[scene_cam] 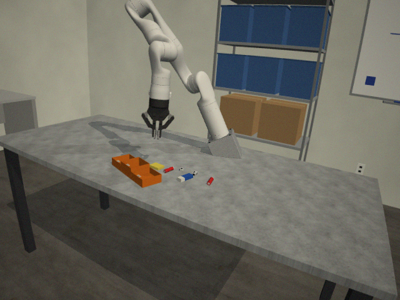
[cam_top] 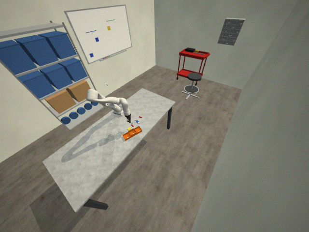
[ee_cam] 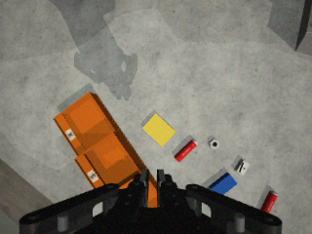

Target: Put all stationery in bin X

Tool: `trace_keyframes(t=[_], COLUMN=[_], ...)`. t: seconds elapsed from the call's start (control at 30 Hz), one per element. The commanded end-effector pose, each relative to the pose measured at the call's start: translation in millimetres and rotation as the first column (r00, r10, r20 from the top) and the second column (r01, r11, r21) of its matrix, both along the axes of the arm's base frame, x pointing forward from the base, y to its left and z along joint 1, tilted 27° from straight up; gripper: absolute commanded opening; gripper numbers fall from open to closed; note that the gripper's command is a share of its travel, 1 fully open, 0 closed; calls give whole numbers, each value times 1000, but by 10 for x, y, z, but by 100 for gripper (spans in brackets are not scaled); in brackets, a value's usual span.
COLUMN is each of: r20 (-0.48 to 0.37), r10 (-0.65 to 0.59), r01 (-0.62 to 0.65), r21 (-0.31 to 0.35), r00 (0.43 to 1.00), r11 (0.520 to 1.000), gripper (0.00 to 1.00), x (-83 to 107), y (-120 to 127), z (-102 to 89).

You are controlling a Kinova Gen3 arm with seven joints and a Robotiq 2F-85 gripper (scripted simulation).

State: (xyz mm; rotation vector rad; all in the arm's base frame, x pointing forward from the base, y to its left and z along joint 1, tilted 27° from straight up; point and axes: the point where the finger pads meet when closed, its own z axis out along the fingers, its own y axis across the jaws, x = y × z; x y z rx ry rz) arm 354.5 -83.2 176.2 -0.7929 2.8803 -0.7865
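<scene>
A row of three joined orange bins [ee_cam: 99, 146] lies on the grey table; each has a small white label, too small to read. Beside it lie a yellow pad [ee_cam: 158, 130], a red cylinder [ee_cam: 185, 150], a small white nut [ee_cam: 214, 143], a black-and-white clip [ee_cam: 241, 166], a blue-and-white eraser [ee_cam: 221, 182] and a second red cylinder [ee_cam: 268, 201]. My gripper [ee_cam: 152, 178] is shut and empty. In the exterior view it [scene_cam: 157, 134] hangs well above the table, behind the bins [scene_cam: 136, 169] and the pad [scene_cam: 157, 166].
The arm's grey base [scene_cam: 224, 147] stands on the table behind the small items. The table's front edge runs close to the bins. A shelf rack with blue and brown boxes [scene_cam: 268, 77] stands behind the table.
</scene>
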Motion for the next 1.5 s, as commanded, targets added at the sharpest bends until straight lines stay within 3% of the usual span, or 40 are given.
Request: trace_keyframes(t=[0.0,0.07,0.1,0.47,0.57,0.63,0.67,0.9,1.13,1.2,1.23,1.47], r20=[-91,-91,-135,-267,-309,-309,-362,-472,-568,-568,-598,-643], r10=[127,127,198,468,532,532,593,709,778,778,787,756], r01=[-128,-128,-202,-496,-572,-572,-645,-796,-912,-912,-940,-958], r21=[-3,-3,-12,-45,-48,-48,-30,25,110,110,157,275], r00=[988,988,971,843,788,788,719,523,269,269,154,-120], r11=[992,992,979,867,819,819,764,604,396,396,304,82], gripper=[9,9,9,9,9,9,9,9,9,9,9,9], x=[-24,-24,-16,71,75,75,75,75,75,75,75,75], y=[-366,-366,-449,-1362,-1402,-1402,-1402,-1402,-1402,-1402,-1402,-1402], z=[8,8,5,-23,-25,-25,-24,-24,-25,-25,-24,-24])
